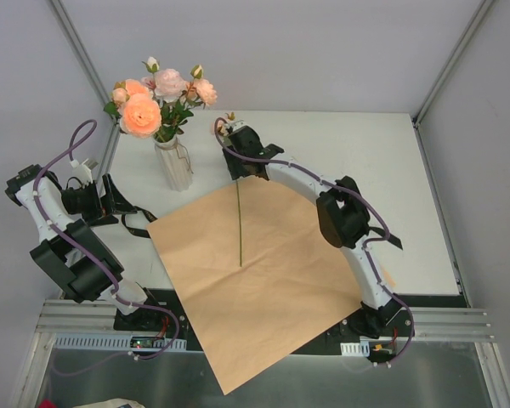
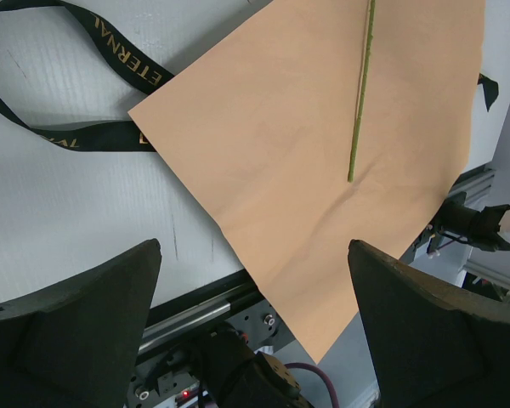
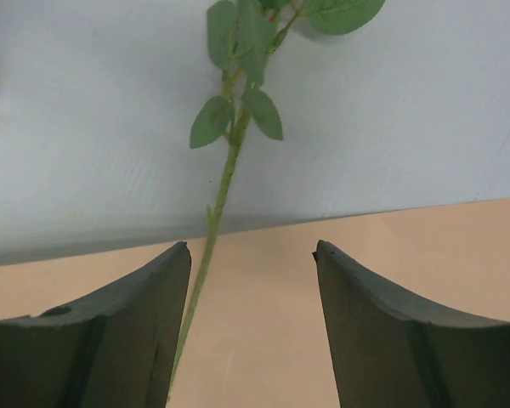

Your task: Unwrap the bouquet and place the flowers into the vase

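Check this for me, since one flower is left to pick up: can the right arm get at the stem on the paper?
Probably yes. The right hand hangs open right over the stem, which lies on the paper and passes through the gap of the hand, with nothing lying across it.

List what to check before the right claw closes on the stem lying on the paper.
1. Right claw open: ok.
2. Thin green leafy stem between its fingers: ok, close to one finger.
3. Stem lying loose on the tan paper sheet: ok.
4. Spare room in the white ribbed vase of peach-pink roses: cannot tell.
5. Left claw open, off to the side: ok.
6. Black printed ribbon away from stem: ok.
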